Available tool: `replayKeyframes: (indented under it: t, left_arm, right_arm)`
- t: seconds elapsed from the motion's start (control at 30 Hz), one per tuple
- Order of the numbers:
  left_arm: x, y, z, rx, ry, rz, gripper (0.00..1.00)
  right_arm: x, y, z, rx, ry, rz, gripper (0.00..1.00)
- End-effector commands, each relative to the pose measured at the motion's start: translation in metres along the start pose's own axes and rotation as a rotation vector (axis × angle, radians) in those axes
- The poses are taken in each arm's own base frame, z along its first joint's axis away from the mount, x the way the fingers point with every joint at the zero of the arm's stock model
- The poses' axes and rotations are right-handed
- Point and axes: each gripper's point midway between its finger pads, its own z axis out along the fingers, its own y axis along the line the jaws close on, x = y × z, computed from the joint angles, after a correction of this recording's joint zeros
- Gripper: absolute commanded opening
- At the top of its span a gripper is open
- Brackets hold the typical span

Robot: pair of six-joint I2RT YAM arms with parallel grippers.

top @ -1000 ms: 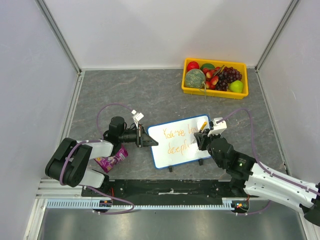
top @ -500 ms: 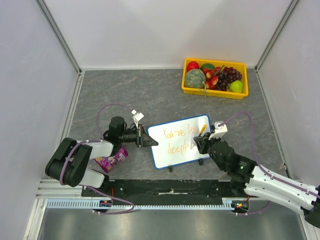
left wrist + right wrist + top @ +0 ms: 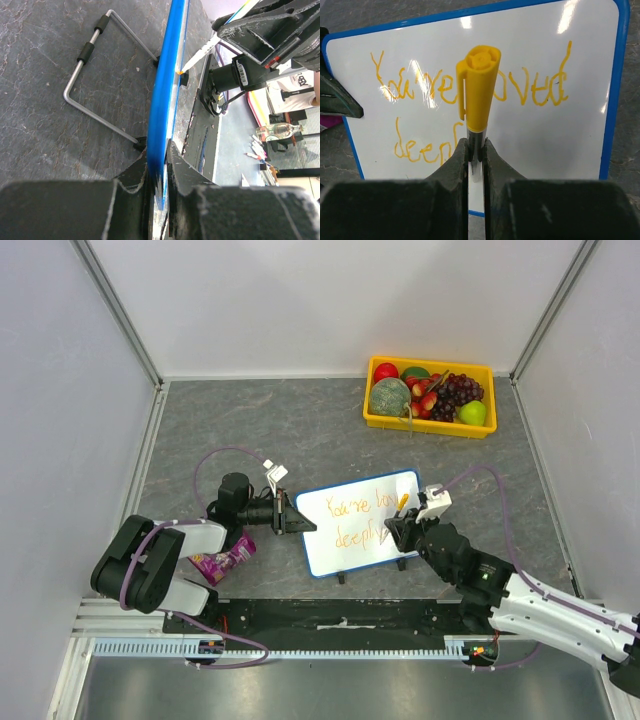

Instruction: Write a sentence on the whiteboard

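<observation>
top: high, looking down | wrists: close | shared: whiteboard (image 3: 330, 545)

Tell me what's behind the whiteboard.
A bent wire stand rests on the table behind the whiteboard, joined near its feet. From the top camera the board covers it entirely.

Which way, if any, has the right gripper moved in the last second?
Yes: the right gripper, shut on the yellow-capped orange marker, shifted slightly downward in the top view, still near the right edge of the blue-framed whiteboard.

The whiteboard (image 3: 358, 524) stands before the fruit tray (image 3: 420, 428), with a pouch (image 3: 222, 560) lying to its left.
</observation>
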Motion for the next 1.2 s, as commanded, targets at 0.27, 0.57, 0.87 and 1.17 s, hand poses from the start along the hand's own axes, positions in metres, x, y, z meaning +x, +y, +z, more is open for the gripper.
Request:
replayKeyframes:
  t: [0.27, 0.57, 0.87, 1.17]
  left_arm:
    - [0.010, 0.020, 0.001, -0.072, 0.014, 0.020, 0.02]
    - [0.009, 0.019, 0.001, -0.071, 0.013, 0.022, 0.02]
    - [0.009, 0.020, 0.001, -0.073, 0.012, 0.022, 0.02]
    - [0.009, 0.020, 0.001, -0.073, 0.012, 0.022, 0.02]
  right_arm:
    - [-0.055, 0.010, -0.012, -0.007, -0.120, -0.012, 0.00]
    - [-0.049, -0.009, -0.008, 0.081, -0.127, -0.039, 0.00]
    - [-0.030, -0.019, -0.002, 0.113, -0.118, -0.040, 0.00]
    - [-0.027, -0.027, -0.004, 0.130, -0.131, -0.030, 0.00]
